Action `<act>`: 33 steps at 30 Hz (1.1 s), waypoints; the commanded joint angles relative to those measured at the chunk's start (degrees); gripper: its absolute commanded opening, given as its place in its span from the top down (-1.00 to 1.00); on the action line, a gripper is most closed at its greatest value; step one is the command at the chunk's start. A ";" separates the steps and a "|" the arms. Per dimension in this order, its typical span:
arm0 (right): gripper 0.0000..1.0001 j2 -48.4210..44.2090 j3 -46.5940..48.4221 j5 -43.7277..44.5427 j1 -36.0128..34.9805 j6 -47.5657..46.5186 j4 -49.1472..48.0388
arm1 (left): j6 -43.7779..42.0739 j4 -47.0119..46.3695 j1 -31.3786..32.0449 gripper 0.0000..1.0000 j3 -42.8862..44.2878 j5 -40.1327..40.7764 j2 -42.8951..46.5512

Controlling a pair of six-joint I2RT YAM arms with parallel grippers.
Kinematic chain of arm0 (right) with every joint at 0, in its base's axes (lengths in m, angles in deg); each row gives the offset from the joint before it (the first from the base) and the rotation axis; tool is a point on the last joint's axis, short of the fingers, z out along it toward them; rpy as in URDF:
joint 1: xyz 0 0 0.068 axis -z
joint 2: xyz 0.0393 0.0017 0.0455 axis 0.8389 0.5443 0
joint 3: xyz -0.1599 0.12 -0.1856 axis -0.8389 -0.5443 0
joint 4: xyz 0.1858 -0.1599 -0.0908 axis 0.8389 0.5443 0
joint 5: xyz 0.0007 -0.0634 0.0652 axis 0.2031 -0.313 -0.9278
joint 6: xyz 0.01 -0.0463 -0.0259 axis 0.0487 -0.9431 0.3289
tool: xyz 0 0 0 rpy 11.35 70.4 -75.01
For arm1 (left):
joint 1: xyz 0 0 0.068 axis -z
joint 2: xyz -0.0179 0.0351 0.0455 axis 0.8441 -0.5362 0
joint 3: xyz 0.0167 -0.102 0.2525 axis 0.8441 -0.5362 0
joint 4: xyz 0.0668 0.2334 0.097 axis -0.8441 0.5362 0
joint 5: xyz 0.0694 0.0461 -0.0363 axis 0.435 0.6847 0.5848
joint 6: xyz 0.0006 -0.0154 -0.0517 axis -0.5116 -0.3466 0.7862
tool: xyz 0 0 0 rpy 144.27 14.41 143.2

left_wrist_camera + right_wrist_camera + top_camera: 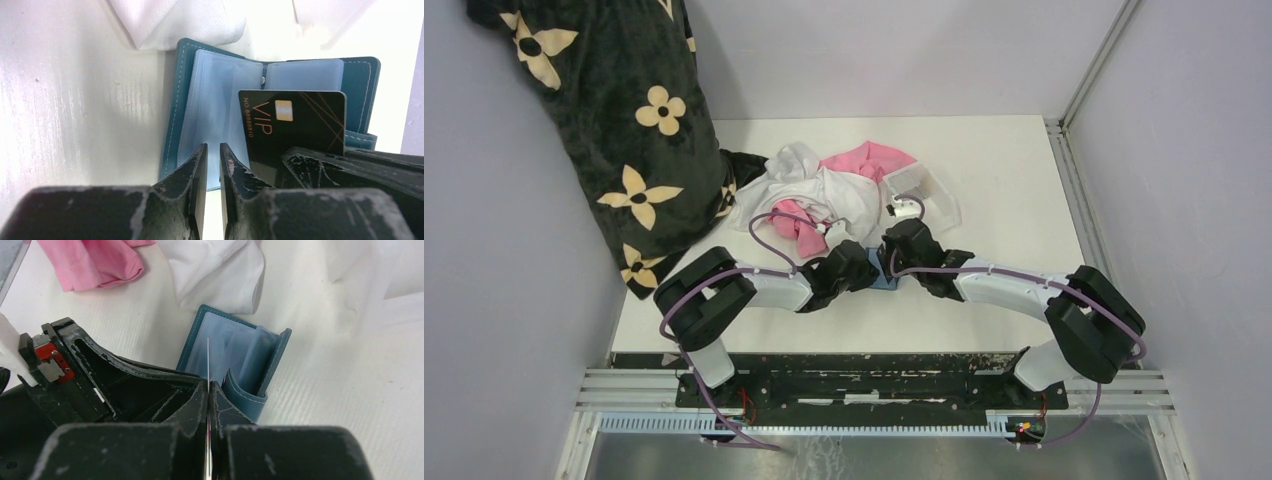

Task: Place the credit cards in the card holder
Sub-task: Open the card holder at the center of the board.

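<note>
Pre-insertion. Pinching black card edge-on in right gripper, above open holder lying between both grippers. Resting left gripper at holder's near edge, jaws barely apart; cannot tell whether nipping a sleeve. Next: line card up with sleeve mouth, slide in.

Lab robot cell (grey partition walls, aluminium rail mount)

I count one teal-blue fold-over card holder, one black VIP card, one pink cloth, one white cloth.
</note>
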 commanded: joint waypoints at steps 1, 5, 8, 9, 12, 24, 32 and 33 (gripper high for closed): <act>0.98 -2.06 2.95 3.51 -0.28 -2.24 1.71 | 0.51 3.83 0.36 0.55 -0.17 2.66 -2.89; 0.98 -1.17 3.29 5.48 -0.26 -2.57 3.19 | 0.46 4.45 0.48 0.54 -0.10 3.11 -2.89; 0.98 -0.24 3.39 7.43 -0.26 -2.57 4.42 | 0.49 4.59 0.49 0.55 -0.12 3.02 -2.93; 0.98 -0.18 3.39 8.14 -0.27 -2.57 4.83 | 0.55 4.75 0.60 0.55 -0.19 3.02 -2.93; 0.98 -0.56 3.30 10.16 -0.26 -2.57 5.89 | 0.61 4.88 0.57 0.55 -0.53 3.06 -2.78; 0.98 1.04 0.68 5.36 4.16 4.59 2.78 | 0.77 4.59 0.87 0.55 -1.75 2.73 -2.40; 0.98 2.46 -3.20 -5.17 10.82 12.39 -2.87 | 0.65 3.62 0.94 0.55 -2.23 1.81 -2.47; 0.98 2.87 -3.64 -6.47 11.42 13.34 -3.90 | 0.72 3.50 0.95 0.55 -2.31 1.75 -2.50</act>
